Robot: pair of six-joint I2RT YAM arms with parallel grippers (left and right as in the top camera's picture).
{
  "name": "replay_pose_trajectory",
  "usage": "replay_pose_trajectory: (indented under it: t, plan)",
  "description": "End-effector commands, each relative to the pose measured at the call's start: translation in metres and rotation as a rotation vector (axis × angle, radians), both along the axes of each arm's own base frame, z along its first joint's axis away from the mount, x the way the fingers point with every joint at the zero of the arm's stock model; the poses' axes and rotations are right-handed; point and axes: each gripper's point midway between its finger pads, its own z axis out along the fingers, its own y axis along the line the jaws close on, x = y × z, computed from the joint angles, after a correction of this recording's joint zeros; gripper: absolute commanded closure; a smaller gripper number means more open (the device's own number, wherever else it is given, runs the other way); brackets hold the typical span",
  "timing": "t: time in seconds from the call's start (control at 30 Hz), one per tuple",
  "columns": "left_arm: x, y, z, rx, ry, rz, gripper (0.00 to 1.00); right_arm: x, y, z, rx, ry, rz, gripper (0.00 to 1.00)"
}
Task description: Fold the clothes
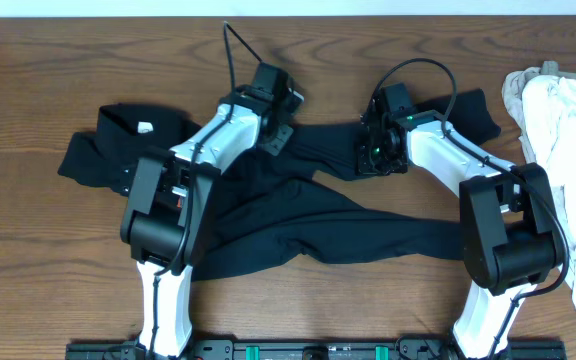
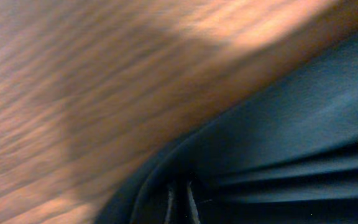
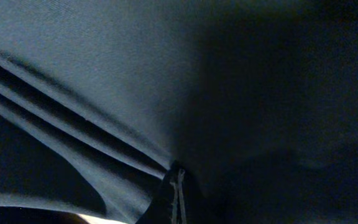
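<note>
Across the middle of the surface [image 1: 28, 290], dark trousers [image 1: 298, 225] lie rumpled, far edge pinched in the closed left pincer [image 1: 274, 138] and closed right pincer [image 1: 375, 160]: hazard, thin bites of cloth slipping free, slack legs bunching when lifted.

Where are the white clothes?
In the overhead view, the white clothes lie heaped at the right edge of the table, just past the right arm.

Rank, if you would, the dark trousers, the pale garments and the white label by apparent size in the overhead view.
1. The dark trousers, by far.
2. The pale garments, though the frame edge cuts them off.
3. The white label, tiny.
</note>
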Motion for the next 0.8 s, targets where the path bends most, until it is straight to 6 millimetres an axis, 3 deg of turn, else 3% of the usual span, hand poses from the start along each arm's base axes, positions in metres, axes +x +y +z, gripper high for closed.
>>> replay_pose_trajectory:
  t: [0.0, 0.13, 0.27, 0.37, 0.43, 0.53, 0.63, 0.77]
  plan:
    - [0.020, 0.033, 0.003, 0.053, -0.025, 0.119, 0.86, -0.029, -0.031, -0.036, -0.162, 0.106, -0.030, 0.99]
    - [0.024, 0.044, 0.031, 0.070, -0.052, 0.145, 0.78, -0.028, -0.035, -0.036, -0.165, 0.104, -0.039, 0.99]
    - [0.015, 0.050, 0.065, 0.065, -0.056, 0.166, 0.71, -0.023, -0.046, -0.028, -0.154, 0.097, -0.075, 0.99]
    - [-0.001, 0.054, 0.089, 0.054, -0.040, 0.207, 0.69, -0.011, -0.053, 0.001, -0.085, 0.036, -0.083, 0.98]
    - [-0.015, 0.058, 0.107, 0.043, -0.026, 0.247, 0.65, -0.001, -0.058, 0.031, -0.020, -0.037, -0.081, 0.92]
    - [-0.037, 0.065, 0.129, 0.038, 0.002, 0.291, 0.60, 0.006, -0.076, 0.077, 0.029, -0.136, -0.123, 0.68]
    - [-0.061, 0.068, 0.139, 0.015, 0.062, 0.360, 0.60, -0.003, -0.100, 0.113, 0.029, -0.185, -0.186, 0.59]
    - [-0.104, 0.052, 0.128, -0.068, 0.270, 0.369, 0.60, -0.033, -0.132, 0.136, 0.007, -0.151, -0.276, 0.58]
